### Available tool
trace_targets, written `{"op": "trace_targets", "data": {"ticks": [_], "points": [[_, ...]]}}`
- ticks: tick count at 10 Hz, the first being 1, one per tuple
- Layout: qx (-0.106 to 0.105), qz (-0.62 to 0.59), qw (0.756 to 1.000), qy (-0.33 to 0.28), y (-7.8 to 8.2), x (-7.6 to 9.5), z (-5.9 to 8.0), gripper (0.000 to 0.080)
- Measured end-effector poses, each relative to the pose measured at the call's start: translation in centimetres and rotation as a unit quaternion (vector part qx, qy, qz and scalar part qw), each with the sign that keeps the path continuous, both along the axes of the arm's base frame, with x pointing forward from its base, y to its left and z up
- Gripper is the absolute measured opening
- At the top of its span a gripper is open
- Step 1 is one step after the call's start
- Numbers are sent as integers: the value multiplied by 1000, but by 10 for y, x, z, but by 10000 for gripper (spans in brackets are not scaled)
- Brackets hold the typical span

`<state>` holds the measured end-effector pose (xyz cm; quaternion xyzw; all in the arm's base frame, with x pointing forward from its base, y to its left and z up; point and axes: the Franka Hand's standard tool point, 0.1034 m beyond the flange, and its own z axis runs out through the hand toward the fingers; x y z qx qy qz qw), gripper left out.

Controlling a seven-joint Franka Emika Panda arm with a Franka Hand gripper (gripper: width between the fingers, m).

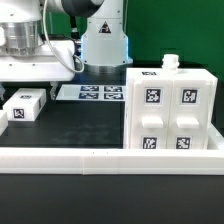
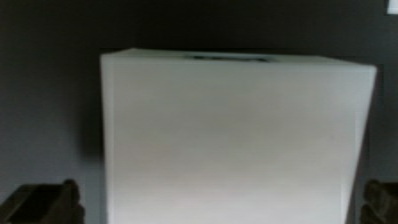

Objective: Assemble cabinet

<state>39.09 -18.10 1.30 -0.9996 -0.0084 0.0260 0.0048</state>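
The cabinet (image 1: 170, 110), a large white box with several square tags on its front, stands at the exterior view's right. My gripper (image 1: 27, 52) hangs at the far left over a white boxy part (image 1: 48, 62). In the wrist view the gripper (image 2: 214, 202) straddles this plain white part (image 2: 231, 130). One dark finger (image 2: 45, 202) stands a little off one side of the part. The other finger (image 2: 381, 202) is right at its opposite edge. The jaws are wide open.
A small white tagged block (image 1: 22, 108) lies on the black table at the left. The marker board (image 1: 90, 92) lies flat behind the middle. A white rail (image 1: 100, 160) runs along the front edge. The robot base (image 1: 103, 40) stands at the back.
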Motion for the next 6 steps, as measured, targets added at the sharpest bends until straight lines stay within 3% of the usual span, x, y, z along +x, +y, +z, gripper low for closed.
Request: {"op": "trace_targets", "data": {"ticks": [2,6], "points": [[0,1,1000,-1,1,1,1,559],[0,1,1000,-1,1,1,1,560]]}}
